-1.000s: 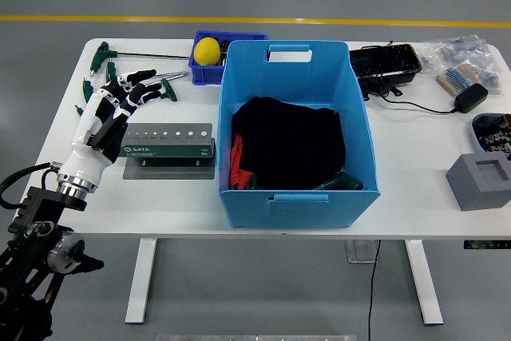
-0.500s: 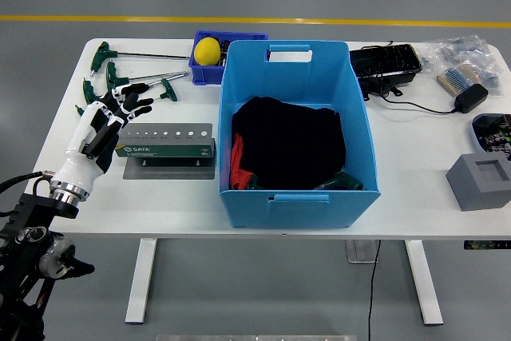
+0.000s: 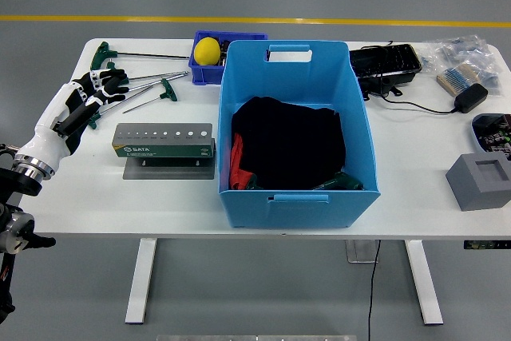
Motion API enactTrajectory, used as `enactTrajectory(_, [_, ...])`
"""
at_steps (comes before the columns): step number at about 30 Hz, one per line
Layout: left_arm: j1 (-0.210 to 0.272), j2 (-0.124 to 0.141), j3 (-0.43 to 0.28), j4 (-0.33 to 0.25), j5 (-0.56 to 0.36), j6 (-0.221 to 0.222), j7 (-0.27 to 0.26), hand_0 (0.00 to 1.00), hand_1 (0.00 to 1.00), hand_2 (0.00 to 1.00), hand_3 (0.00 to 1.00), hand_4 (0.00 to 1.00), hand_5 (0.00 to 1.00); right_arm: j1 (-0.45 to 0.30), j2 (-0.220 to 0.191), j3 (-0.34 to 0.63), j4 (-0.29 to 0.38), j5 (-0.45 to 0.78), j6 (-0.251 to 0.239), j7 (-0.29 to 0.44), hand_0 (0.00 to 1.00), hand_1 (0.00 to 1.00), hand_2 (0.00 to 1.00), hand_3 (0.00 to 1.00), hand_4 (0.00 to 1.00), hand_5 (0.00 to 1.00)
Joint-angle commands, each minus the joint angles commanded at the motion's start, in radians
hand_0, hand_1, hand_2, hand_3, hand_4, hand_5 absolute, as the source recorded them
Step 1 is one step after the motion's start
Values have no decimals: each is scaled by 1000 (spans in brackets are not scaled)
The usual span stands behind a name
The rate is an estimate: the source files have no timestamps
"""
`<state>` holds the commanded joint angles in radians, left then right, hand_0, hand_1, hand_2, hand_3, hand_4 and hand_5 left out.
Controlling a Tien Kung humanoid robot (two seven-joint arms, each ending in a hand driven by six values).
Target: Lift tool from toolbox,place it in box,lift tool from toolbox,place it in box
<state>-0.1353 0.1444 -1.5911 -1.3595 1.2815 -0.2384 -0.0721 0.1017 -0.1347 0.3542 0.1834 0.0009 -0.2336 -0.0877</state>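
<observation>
A green tool holder [image 3: 164, 141] with a row of empty holes stands on a grey base at the table's left middle. Several green T-handle wrenches [image 3: 148, 88] lie on the table behind it, at the far left. A big blue box [image 3: 295, 129] stands in the middle, with black cloth [image 3: 289, 141] and red and green items inside. My left hand [image 3: 94, 90] hovers over the handles of the wrenches at the far left, fingers relaxed and spread, holding nothing. The right arm is out of view.
A small blue bin [image 3: 214, 57] with a yellow ball [image 3: 207, 50] stands behind the box's left corner. A black tray [image 3: 386, 64], cables, bagged parts [image 3: 467, 61] and a grey block [image 3: 481, 181] lie at the right.
My left hand has drawn back to the left, from over the tool holder's left end to the wrench handles at the table's left edge. Nothing else moved.
</observation>
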Motion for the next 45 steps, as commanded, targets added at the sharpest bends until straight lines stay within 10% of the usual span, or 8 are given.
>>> enactTrajectory(45, [34,-35,-47,23,42,29,-41,745,769,860,748,887,684,19,-14,-115,-3,134,6,44,646,631,728,582,811,694])
